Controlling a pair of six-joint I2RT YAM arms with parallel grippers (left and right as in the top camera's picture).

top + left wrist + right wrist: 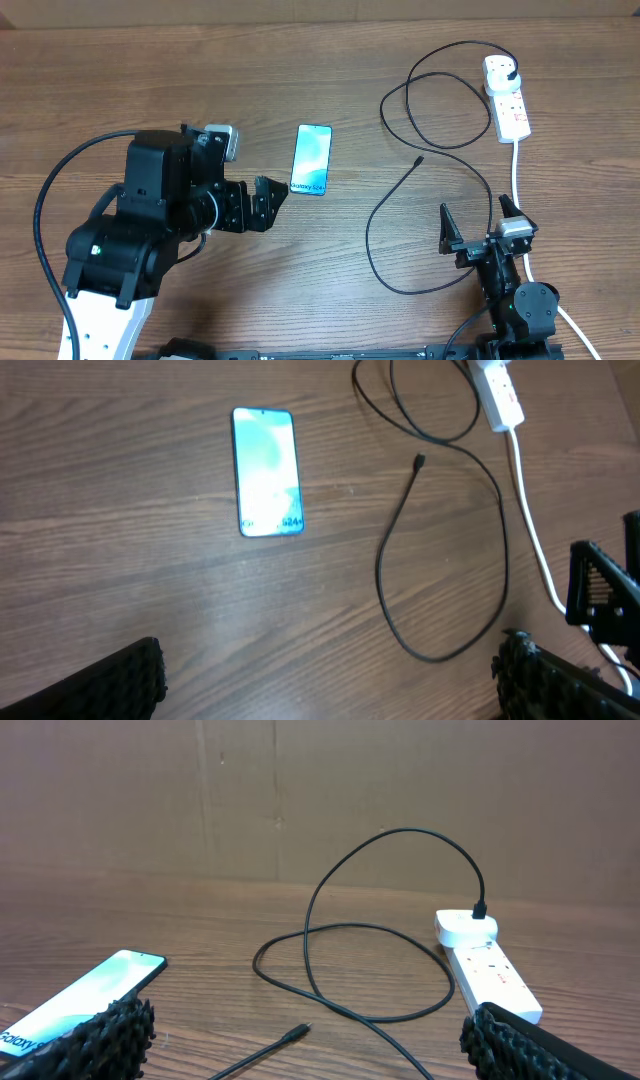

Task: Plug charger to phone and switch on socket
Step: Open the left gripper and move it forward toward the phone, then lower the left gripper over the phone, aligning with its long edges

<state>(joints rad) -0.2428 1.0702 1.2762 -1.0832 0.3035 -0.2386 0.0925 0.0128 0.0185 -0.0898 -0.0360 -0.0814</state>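
The wooden worktop (200, 80) is carrying everything. The left claw (268, 200) is gaping wide, and the right claw (477, 222) is spreading wide too. The charger (368, 235) is looping ahead-left of the right claw and is plugged into the socket (507, 100) beyond it. The phone (312, 160) is lying just ahead of the left claw.

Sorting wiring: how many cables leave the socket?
2. The charger plugs into the socket at its far end and loops toward the phone; the white cord leaves its near end.
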